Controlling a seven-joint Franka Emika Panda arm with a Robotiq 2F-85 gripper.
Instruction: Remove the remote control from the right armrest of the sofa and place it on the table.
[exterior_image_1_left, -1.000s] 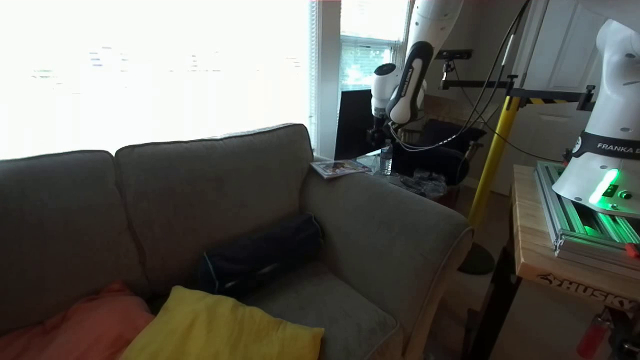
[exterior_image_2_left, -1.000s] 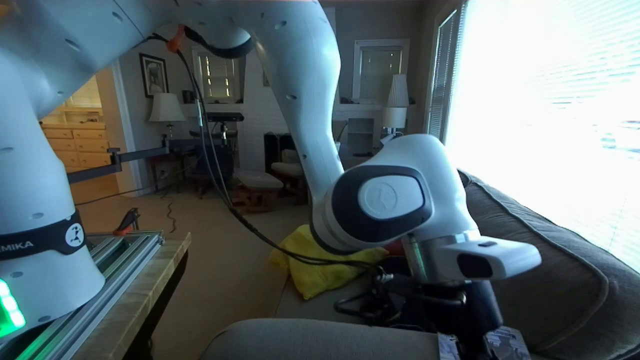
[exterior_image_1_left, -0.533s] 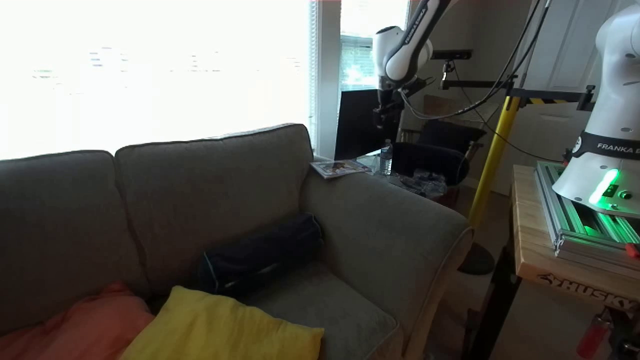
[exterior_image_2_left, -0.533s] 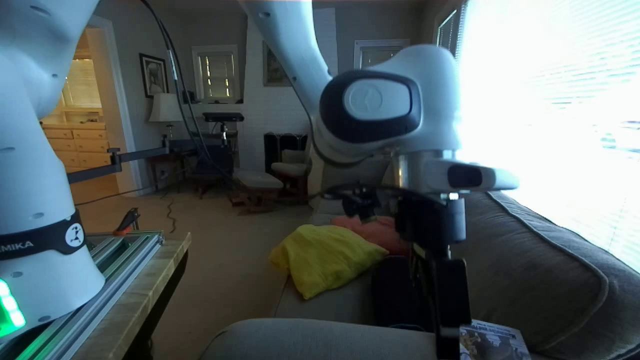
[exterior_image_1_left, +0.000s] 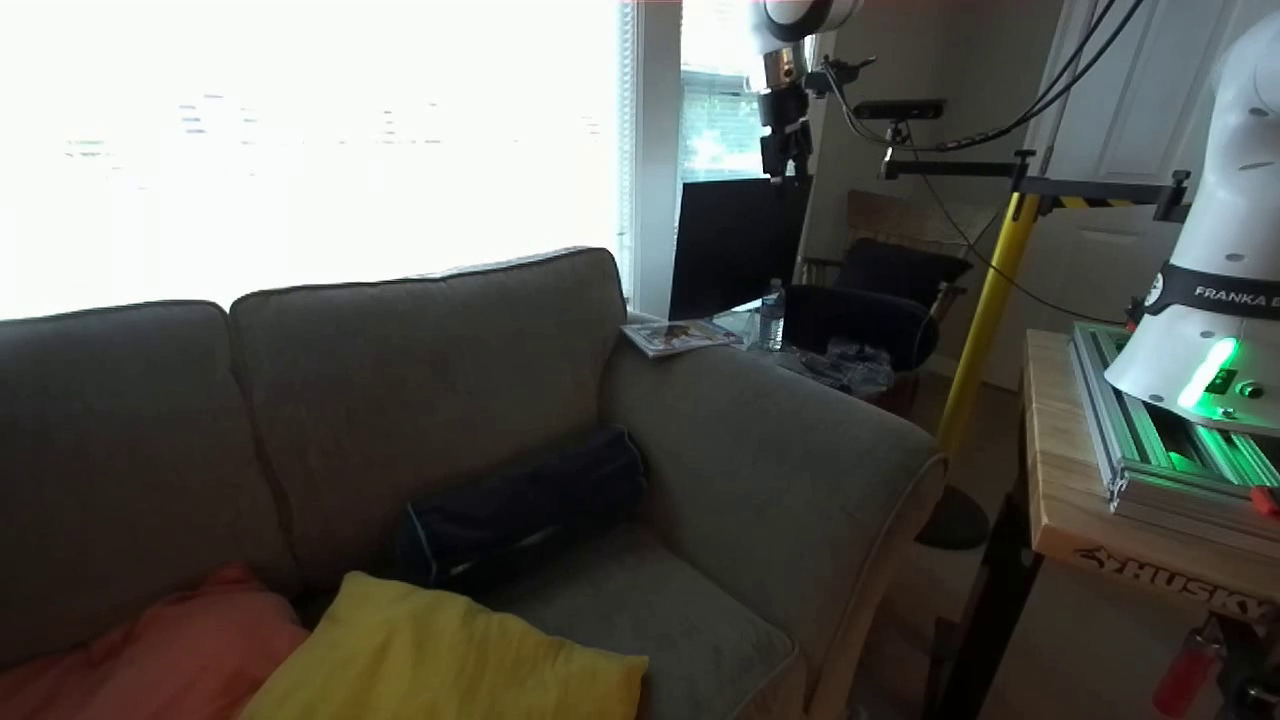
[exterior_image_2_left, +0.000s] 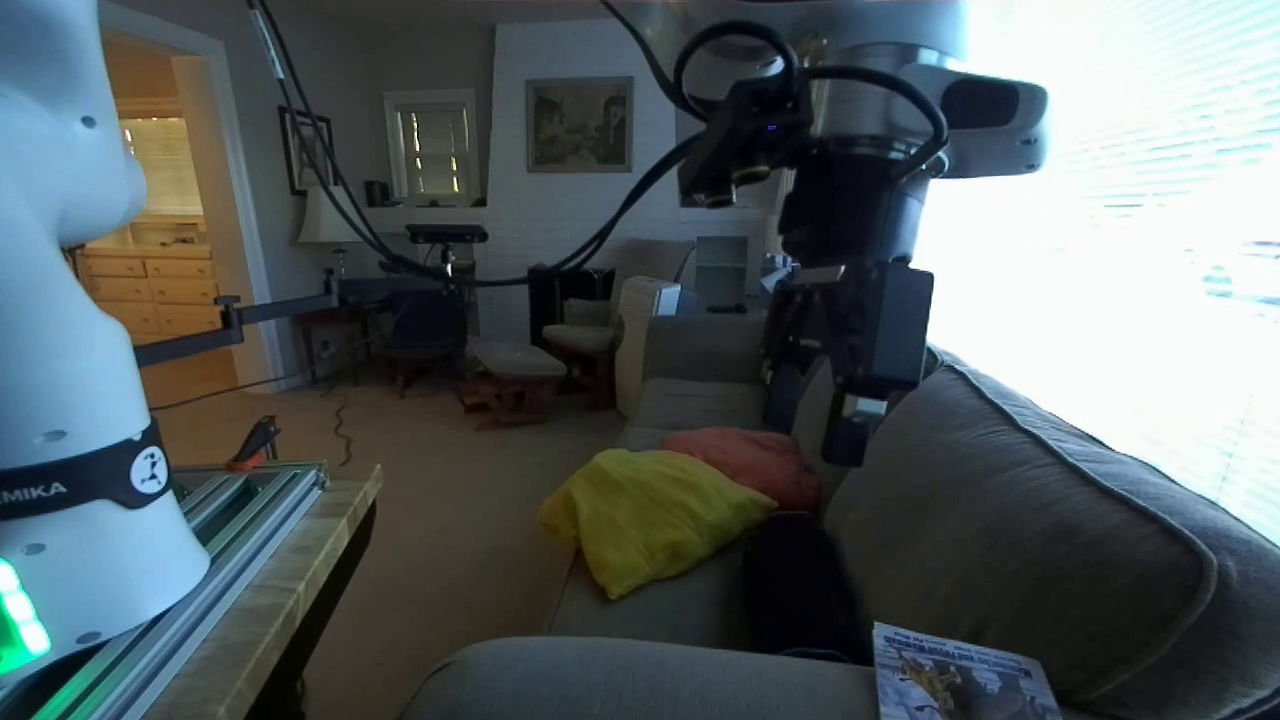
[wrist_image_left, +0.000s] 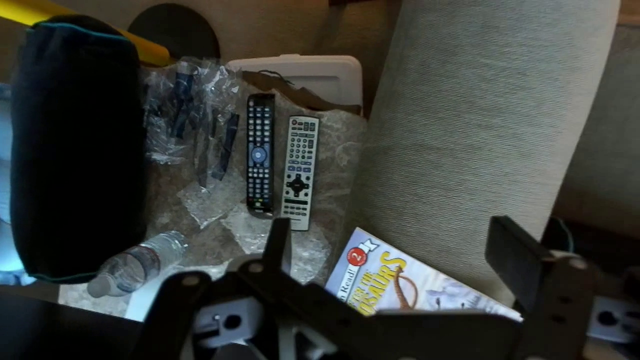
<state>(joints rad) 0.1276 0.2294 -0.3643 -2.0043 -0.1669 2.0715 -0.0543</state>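
White arm (exterior_image_2_left: 60, 340), black end effector (exterior_image_2_left: 815, 430), 2 dark cables (exterior_image_2_left: 500, 282).

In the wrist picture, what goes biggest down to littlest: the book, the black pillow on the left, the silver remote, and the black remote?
Largest to smallest in the wrist view:
1. Black pillow
2. Book, though partly hidden
3. Silver remote and black remote: too alike to rank

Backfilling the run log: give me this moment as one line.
claw: open, empty, in mid-air | black remote, silver remote: side by side on side table | book: on sofa armrest
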